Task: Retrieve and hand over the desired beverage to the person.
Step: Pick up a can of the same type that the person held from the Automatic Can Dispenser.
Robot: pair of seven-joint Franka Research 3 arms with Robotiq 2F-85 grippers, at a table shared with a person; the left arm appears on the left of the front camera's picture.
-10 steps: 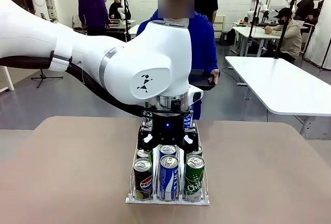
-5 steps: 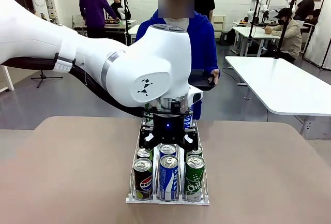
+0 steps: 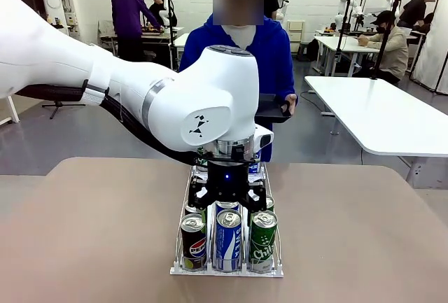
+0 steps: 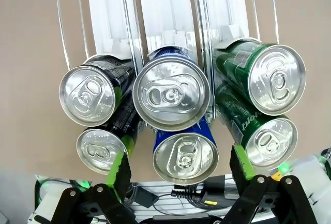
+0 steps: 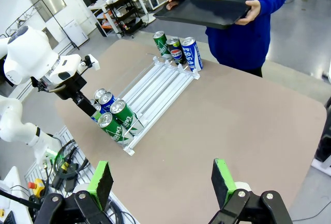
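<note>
Person [image 3: 241,51] in royal-blue hoodie is standing at the far edge of the table [image 3: 91,233], holding a black tray [image 3: 274,111] level in both hands. Between that person and the camera a three-lane wire rack [image 3: 227,270] is lying lengthwise; its near end is carrying six cans in two rows: dark Pepsi cans [image 3: 193,241] in one outer lane, blue cans [image 3: 228,240] in the middle, green cans [image 3: 263,241] in the other. Three further cans [image 5: 178,49] are sitting at the far end, by the person. The left gripper [image 3: 226,201] is hovering over the middle lane, jaws spread and gripping nothing, its pads [image 4: 120,166] standing to either side of the blue pair. The left arm [image 3: 203,100] is hiding the rack's middle stretch in the front view, and the back-row labels are hard to read. The right gripper [image 5: 161,181] is hanging high above the table, jaws wide apart and empty.
</note>
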